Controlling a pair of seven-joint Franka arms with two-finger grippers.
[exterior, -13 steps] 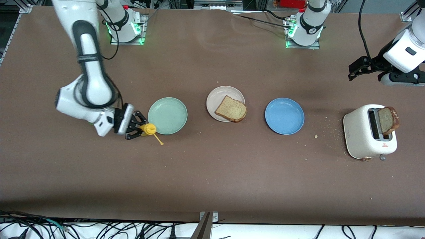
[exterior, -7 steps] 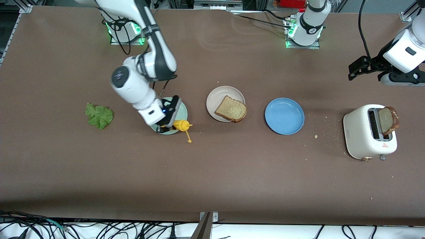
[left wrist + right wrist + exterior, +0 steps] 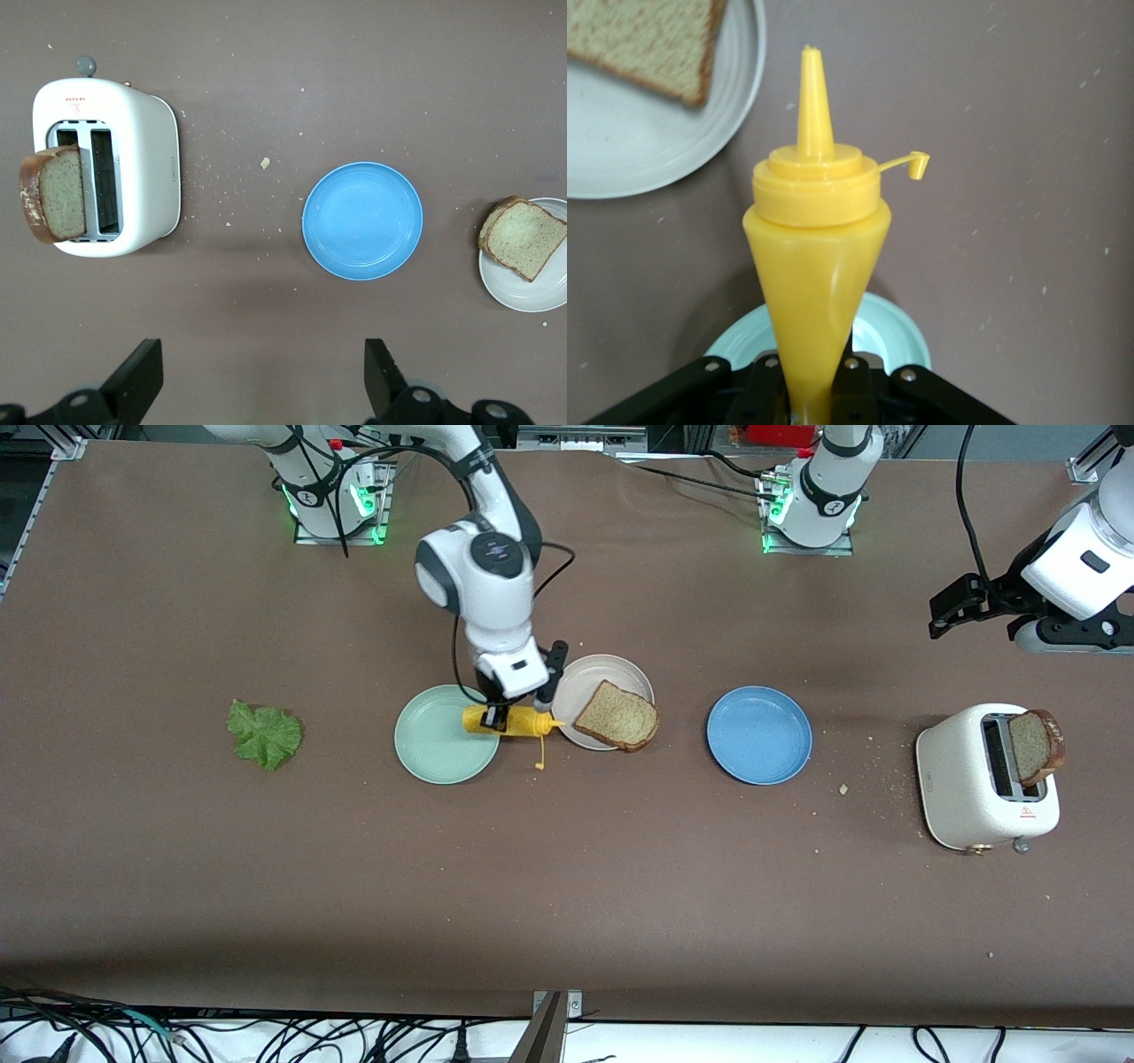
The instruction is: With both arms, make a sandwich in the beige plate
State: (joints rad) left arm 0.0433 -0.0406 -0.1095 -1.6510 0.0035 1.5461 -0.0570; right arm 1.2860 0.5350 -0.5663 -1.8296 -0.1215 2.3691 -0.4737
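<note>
Clamping a yellow plastic squeeze bottle (image 3: 507, 721) sideways, the right gripper (image 3: 498, 720) hangs between the mint green plate (image 3: 440, 737) and the round beige plate (image 3: 595, 671), whose brown bread slice (image 3: 617, 716) lies just past the nozzle; a squeeze short of it would likely squirt onto the table. The left gripper (image 3: 261, 385) waits with fingers apart above the white toaster (image 3: 983, 779).

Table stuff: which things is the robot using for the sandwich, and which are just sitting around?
For the sandwich:
beige plate
bread slice on it
toaster slice
lettuce leaf
yellow squeeze bottle held in right gripper

Just sitting:
mint green plate
blue plate
</note>
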